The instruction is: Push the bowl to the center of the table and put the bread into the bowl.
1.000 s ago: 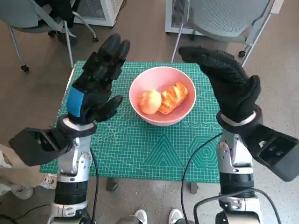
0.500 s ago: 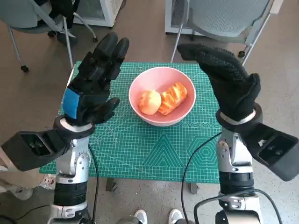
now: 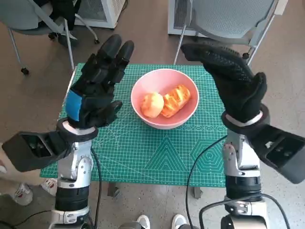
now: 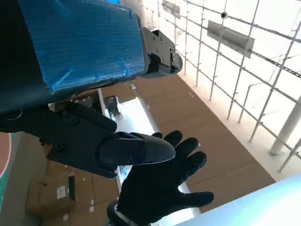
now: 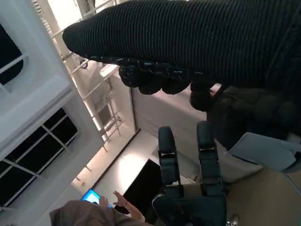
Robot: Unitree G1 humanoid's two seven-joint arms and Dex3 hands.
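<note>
- The pink bowl (image 3: 165, 98) sits near the middle of the green mat (image 3: 143, 152) on the table.
- Two pieces of bread are in the bowl: a round bun (image 3: 152, 104) and a striped roll (image 3: 177, 98), touching each other.
- The left hand (image 3: 95, 88) is up in the air beside the bowl, with its fingers spread and nothing in it.
- The right hand (image 3: 231, 78) is up on the other side of the bowl, flat and spread too, holding nothing.
- In the last second almost nothing has moved. The bowl and the bread look to be in the same spot, and the small slide in the picture looks like the camera moving.
- Both hands have stayed up and away from the bowl, and the left arm has shifted just a little.
- I think the job is done: the bowl is near the middle, the bread is inside, and the hands have let go.
</note>
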